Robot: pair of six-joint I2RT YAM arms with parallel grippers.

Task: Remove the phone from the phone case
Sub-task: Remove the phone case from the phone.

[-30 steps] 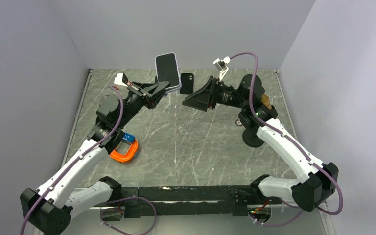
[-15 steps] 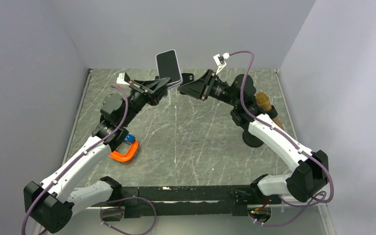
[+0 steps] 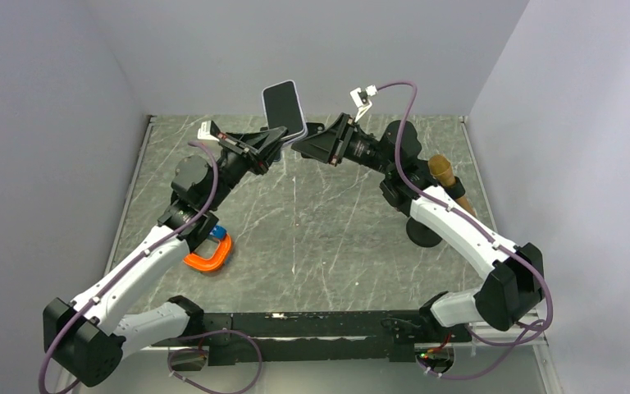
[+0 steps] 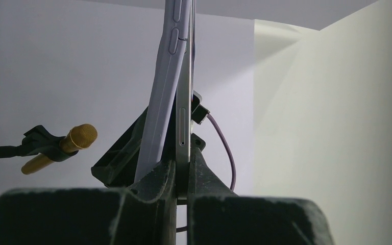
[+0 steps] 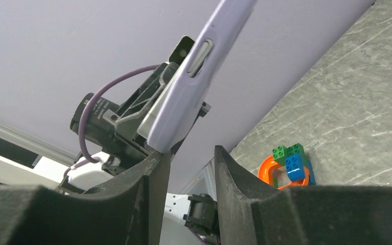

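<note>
Pinching the lower end of the phone [image 3: 284, 108], the left gripper [image 3: 272, 141] holds it aloft near the table [image 3: 336, 238]'s 12 o'clock edge, likely so the right gripper [image 5: 191, 153], fingers apart at its 3 o'clock, can strip the lilac phone case [image 5: 184, 102]. Its long axis runs 12-to-6, screen facing overhead.

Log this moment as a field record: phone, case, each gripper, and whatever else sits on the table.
phone: held up off the table, screen toward the top camera
case: lavender, on the phone, splayed away from its edge near the grip
left gripper: shut on the phone's lower end
right gripper: open, just under the case's corner, not gripping
other items: orange C-shaped piece with toy blocks; gold microphone
</note>
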